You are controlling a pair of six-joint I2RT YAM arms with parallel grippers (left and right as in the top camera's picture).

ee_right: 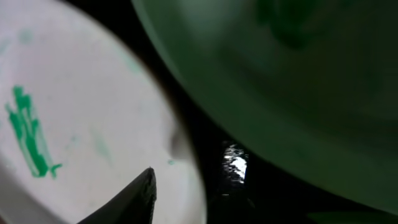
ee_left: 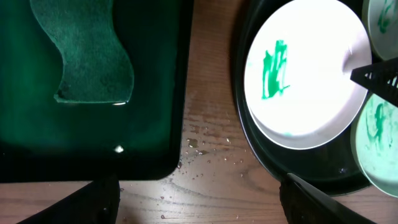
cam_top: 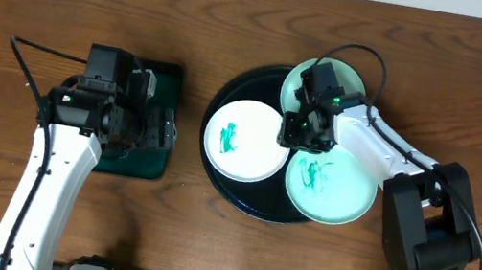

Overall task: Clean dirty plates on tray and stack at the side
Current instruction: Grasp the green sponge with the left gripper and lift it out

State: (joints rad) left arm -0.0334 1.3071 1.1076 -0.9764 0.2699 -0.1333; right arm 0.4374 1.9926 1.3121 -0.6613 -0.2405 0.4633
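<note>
Since the smeared round white plate (cam_top: 242, 140) seemingly needs lifting, the right end effector (cam_top: 297, 136), opening unclear, is hovering at its rim.

Big tray (cam_top: 214, 165): glossy black. White plate (cam_top: 252, 156): white w/ teal-green streaky smear nr ctr. Front mint plate (cam_top: 348, 196): pale mint, green scribbly smear. Back mint plate (cam_top: 354, 80): pale mint, mostly hidden. Small tray (cam_top: 171, 75): v. dark green; sponge (ee_left: 93, 56) on it a duller mid green. Counter (cam_top: 241, 9): mid-brown wood grain. Arms (cam_top: 49, 182): white shells, black joints.
</note>
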